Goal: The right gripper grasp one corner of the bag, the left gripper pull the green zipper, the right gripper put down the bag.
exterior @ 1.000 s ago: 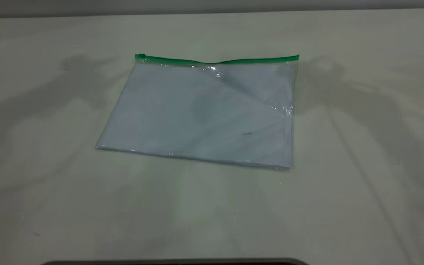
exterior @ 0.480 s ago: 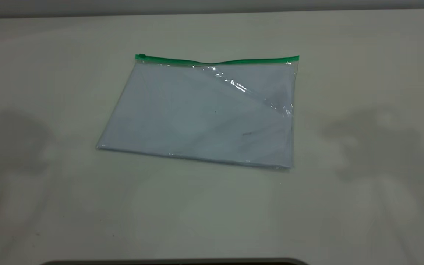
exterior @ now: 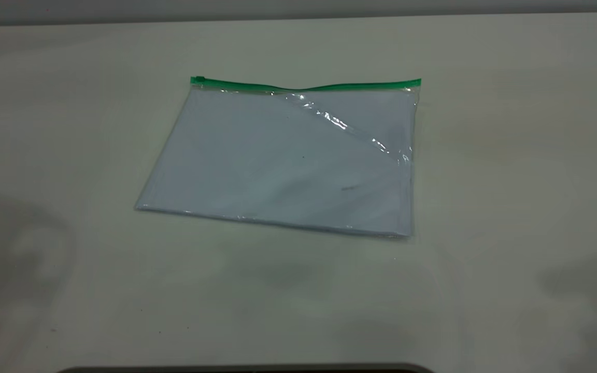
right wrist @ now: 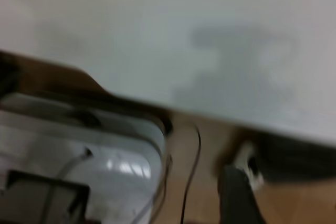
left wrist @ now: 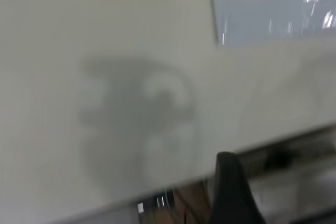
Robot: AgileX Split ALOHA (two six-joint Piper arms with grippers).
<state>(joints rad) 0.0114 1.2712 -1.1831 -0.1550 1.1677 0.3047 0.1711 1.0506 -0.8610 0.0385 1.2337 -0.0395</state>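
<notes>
The bag lies flat near the middle of the counter, its green zipper along the far edge with the slider at the left corner. Neither gripper touches it, and whether their jaws are apart or together cannot be told. Judging by this, either nothing is begun or all is finished; the pictures cannot settle which.

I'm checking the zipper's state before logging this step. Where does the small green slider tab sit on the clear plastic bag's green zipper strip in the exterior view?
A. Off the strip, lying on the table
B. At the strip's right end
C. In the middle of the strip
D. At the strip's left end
D: the small green slider tab sits at the left end of the narrow green zipper strip along the far edge of the flat clear plastic bag.
</notes>
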